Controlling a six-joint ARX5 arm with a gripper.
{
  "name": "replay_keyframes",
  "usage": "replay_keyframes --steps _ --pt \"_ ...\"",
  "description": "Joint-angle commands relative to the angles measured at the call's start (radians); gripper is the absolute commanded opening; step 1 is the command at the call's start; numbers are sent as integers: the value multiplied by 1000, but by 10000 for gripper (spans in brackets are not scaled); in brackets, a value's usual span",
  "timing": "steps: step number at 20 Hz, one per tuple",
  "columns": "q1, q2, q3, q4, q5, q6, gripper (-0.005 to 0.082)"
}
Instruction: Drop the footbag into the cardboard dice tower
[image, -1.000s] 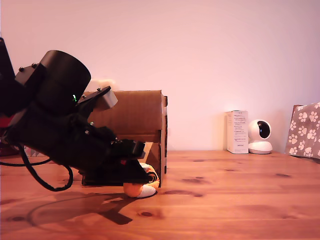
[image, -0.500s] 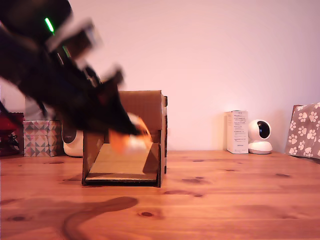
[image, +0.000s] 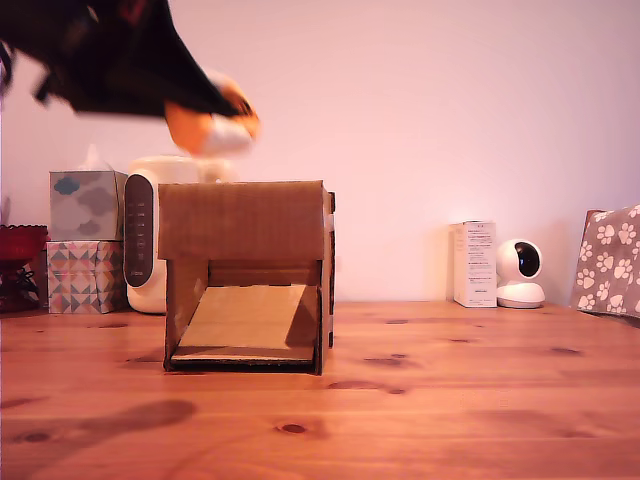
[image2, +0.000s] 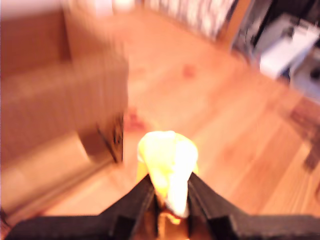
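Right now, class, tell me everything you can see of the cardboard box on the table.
The cardboard box is brown corrugated card, roughly cubic, standing upright on the wooden table. Its front is open below a plain upper panel, showing a sloped card ramp running down towards the front. Nothing grips it. The claw holds the ball in the air above it, towards the exterior view's left; they look motion-blurred.

No legible text, brand or number in either view. The white carton (image: 474, 263) beside the camera bears faint print, too small to read.
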Motion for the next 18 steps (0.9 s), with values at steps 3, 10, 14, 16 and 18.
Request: replay_keyframes --steps 3,10,14,16,18 --pt "2 29 -9 177 -62 47 72" --pt "75 244 88 382 -62 51 72" --pt "114 373 266 222 -20 51 73" --pt "127 438 364 101 3 51 73" --pt "139 502 452 1 15 55 74"
